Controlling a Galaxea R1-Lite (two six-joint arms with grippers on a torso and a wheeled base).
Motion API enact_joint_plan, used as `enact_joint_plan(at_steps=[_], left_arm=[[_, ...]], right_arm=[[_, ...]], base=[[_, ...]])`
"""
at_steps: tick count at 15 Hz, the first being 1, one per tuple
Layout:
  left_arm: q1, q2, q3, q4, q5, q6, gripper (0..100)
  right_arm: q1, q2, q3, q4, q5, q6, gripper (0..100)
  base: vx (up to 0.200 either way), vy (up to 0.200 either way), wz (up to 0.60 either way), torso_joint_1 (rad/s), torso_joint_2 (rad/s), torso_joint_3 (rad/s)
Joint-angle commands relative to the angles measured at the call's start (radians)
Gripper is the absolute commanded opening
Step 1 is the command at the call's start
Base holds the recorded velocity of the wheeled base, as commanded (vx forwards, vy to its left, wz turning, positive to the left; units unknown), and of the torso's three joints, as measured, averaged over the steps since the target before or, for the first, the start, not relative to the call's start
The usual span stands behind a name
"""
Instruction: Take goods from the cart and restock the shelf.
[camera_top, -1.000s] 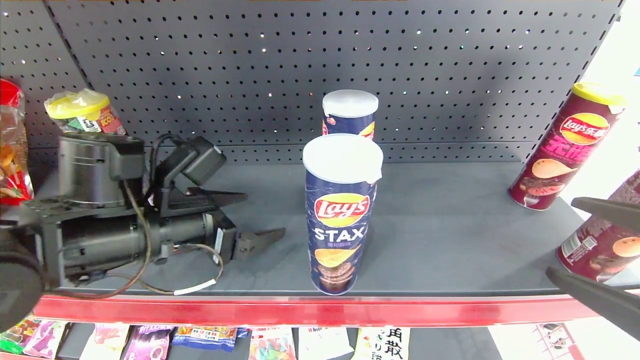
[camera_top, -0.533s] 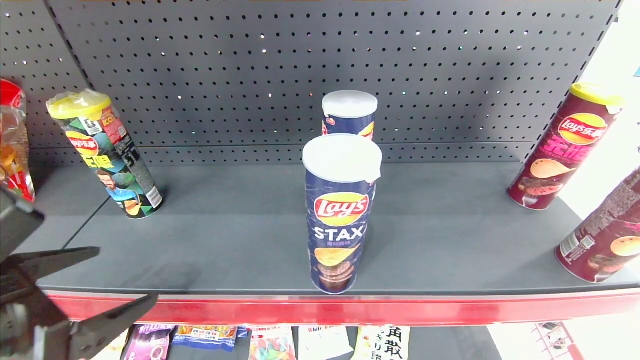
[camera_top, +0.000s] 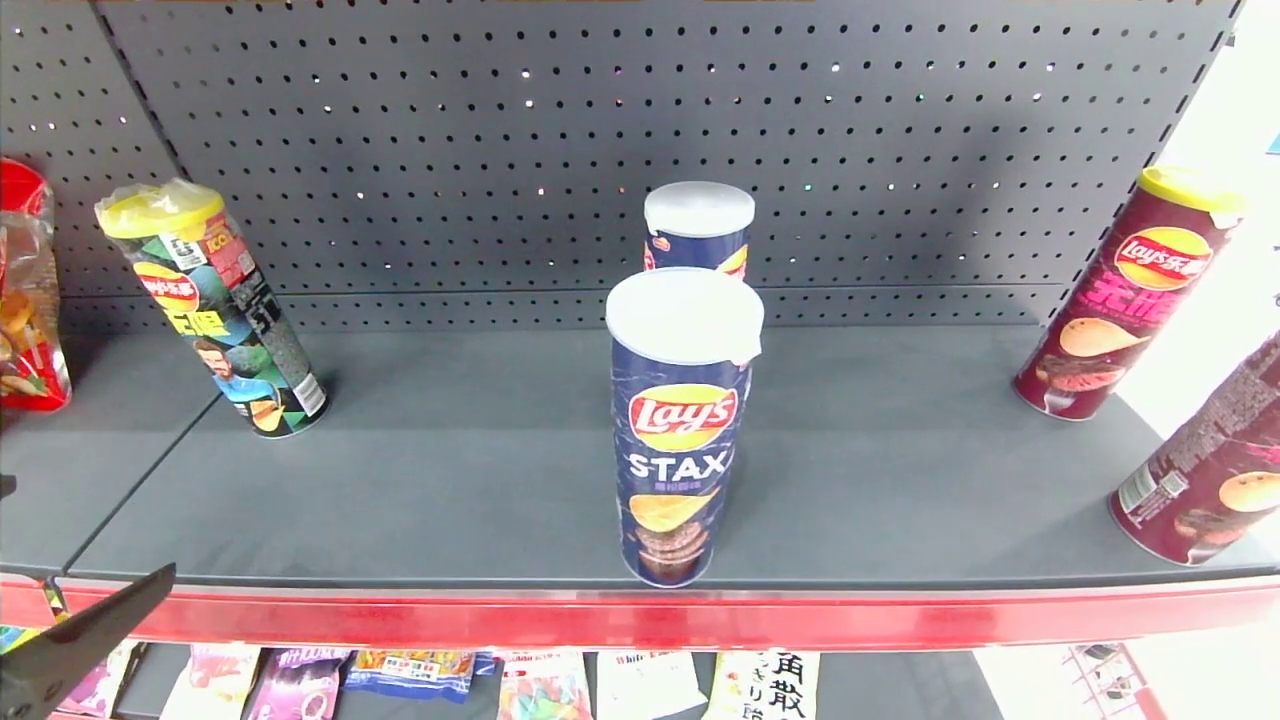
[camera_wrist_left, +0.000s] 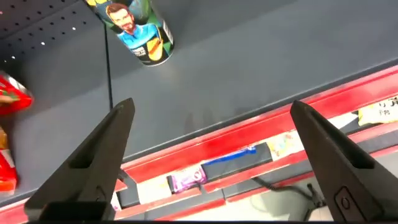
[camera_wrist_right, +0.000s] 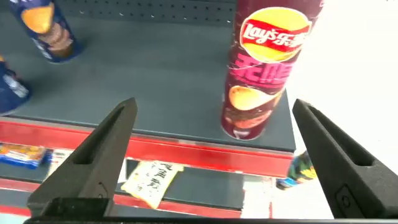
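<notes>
So, shelf (camera_top: 480, 470): grey, red lip.
blue can (camera_top: 680, 430): upright, centre front; rear blue can (camera_top: 698, 225) just behind.
maroon can (camera_top: 1205, 480): right front; rear maroon can (camera_top: 1130, 300) behind.
green can (camera_top: 215, 310): left, back.
left gripper (camera_wrist_left: 211, 106): spread, empty, before lip.
right gripper (camera_wrist_right: 214, 102): spread, empty, facing maroon can.

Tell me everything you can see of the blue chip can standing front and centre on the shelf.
The front blue can is a tall round tube, seemingly cardboard, dark blue with a red-and-yellow logo, white lettering and pictured crisps. A pale plastic lid with a small tab caps it. It stands upright near the shelf's front lip, just ahead of a second blue can; only the shelf visibly touches it.
</notes>
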Motion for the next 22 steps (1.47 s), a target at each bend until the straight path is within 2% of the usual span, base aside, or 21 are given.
enact_joint_plan(at_steps=[1, 8, 12, 17, 19, 22], left_arm=[[0.001, -0.004, 0.001, -0.001, 0.001, 0.000, 100], [0.001, -0.010, 0.026, -0.022, -0.007, -0.002, 100], [0.002, -0.011, 0.032, -0.036, -0.001, -0.002, 100], [0.001, -0.014, 0.036, -0.036, -0.002, 0.001, 100], [0.001, -0.021, 0.036, -0.036, -0.002, 0.023, 100], [0.001, -0.033, 0.039, -0.036, -0.002, 0.037, 100]], right_arm=[[-0.005, 0.013, 0.007, 0.000, 0.003, -0.007, 100], [-0.008, 0.039, 0.032, 0.003, 0.000, -0.041, 100], [-0.010, 0.038, 0.030, 0.003, -0.002, -0.069, 100], [-0.013, 0.033, 0.033, 0.003, -0.003, -0.090, 100], [-0.013, 0.032, 0.035, 0.004, -0.003, -0.090, 100], [-0.013, 0.033, 0.035, 0.004, -0.003, -0.092, 100]], base=[[-0.200, 0.000, 0.00, 0.007, 0.00, 0.002], [-0.200, 0.000, 0.00, 0.003, 0.00, 0.002], [0.000, 0.000, 0.00, 0.000, 0.00, 0.000], [0.000, -0.200, 0.00, 0.008, 0.01, 0.003], [0.000, -0.200, 0.00, 0.012, 0.00, -0.002], [0.000, -0.200, 0.00, -0.002, 0.00, 0.005]])
